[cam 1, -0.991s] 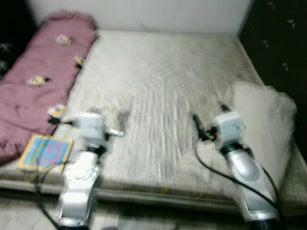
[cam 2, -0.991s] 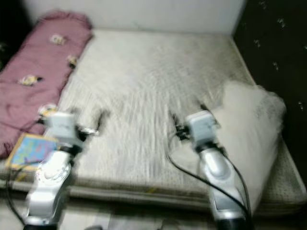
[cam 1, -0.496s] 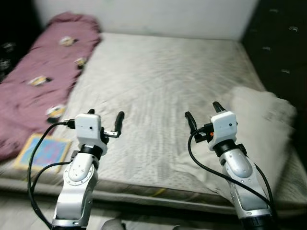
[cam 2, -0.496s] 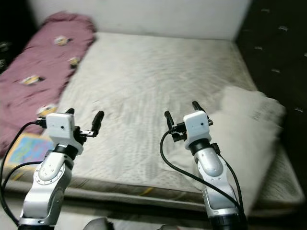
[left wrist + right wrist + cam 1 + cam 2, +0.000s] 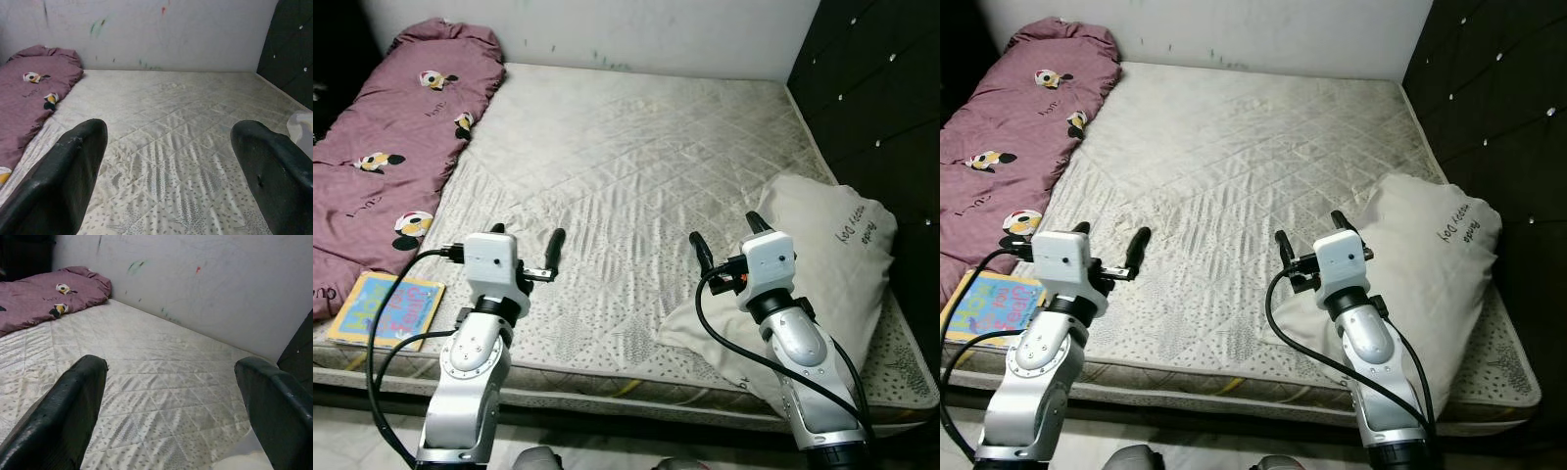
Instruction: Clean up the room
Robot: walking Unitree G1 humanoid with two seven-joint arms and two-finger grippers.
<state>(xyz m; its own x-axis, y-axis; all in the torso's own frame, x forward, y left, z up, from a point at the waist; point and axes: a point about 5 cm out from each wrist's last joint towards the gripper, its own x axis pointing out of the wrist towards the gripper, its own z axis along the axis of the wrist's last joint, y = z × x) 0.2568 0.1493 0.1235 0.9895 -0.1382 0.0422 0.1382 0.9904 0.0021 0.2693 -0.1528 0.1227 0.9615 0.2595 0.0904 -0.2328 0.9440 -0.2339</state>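
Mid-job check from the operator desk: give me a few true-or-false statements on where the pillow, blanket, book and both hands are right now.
1. The white pillow lies on the mattress at the robot's right. True.
2. The left hand holds the book. False: it is open and holds nothing; the book lies at the mattress's near left corner.
3. The maroon blanket lies along the mattress's left side. True.
4. The right hand is shut on the pillow. False: it is open above the mattress beside the pillow.

Bare quilted mattress (image 5: 636, 166) runs from near to far, with a maroon cartoon-print blanket (image 5: 386, 147) down its left side and a colourful book (image 5: 386, 310) at the near left corner. White pillow (image 5: 813, 264) sits near right. Left gripper (image 5: 526, 243) and right gripper (image 5: 724, 235) hover over the near edge, jaws spread wide.
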